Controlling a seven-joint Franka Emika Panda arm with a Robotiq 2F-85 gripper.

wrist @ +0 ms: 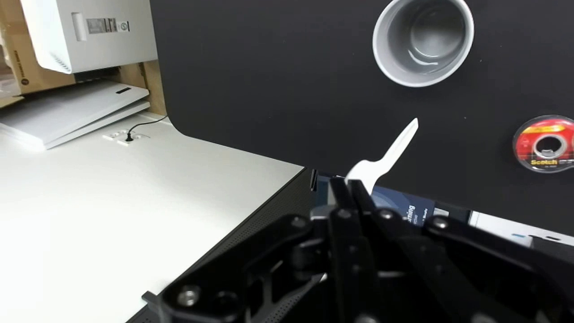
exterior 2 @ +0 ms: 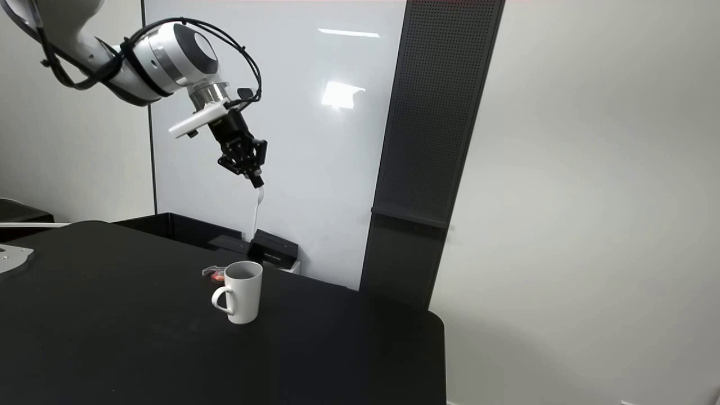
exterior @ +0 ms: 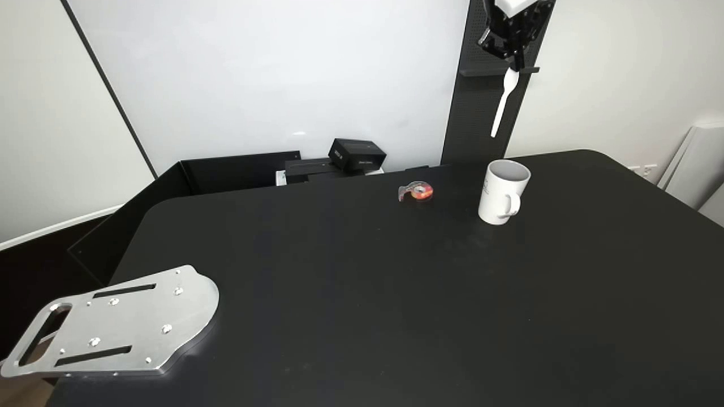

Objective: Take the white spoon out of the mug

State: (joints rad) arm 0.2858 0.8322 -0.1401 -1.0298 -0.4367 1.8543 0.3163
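Note:
The white mug (exterior: 493,195) stands upright on the black table (exterior: 339,294); it also shows in an exterior view (exterior 2: 245,295). In the wrist view I look down into the mug (wrist: 399,45), and it is empty. My gripper (exterior: 515,63) is shut on the bowl end of the white spoon (exterior: 501,107), high above the table. The spoon hangs with its handle downward, clear of the mug. The gripper (exterior 2: 257,183) and spoon (exterior 2: 256,211) also show in an exterior view. In the wrist view the gripper's fingertips (wrist: 349,185) pinch the spoon (wrist: 385,160), whose bowl tip is hidden.
A red tape dispenser (exterior: 419,191) lies near the mug; it also shows in the wrist view (wrist: 548,143). A metal plate (exterior: 130,316) lies at a table corner. Black boxes (exterior: 357,155) sit beyond the table's edge, beside a dark perforated panel (exterior 2: 433,112).

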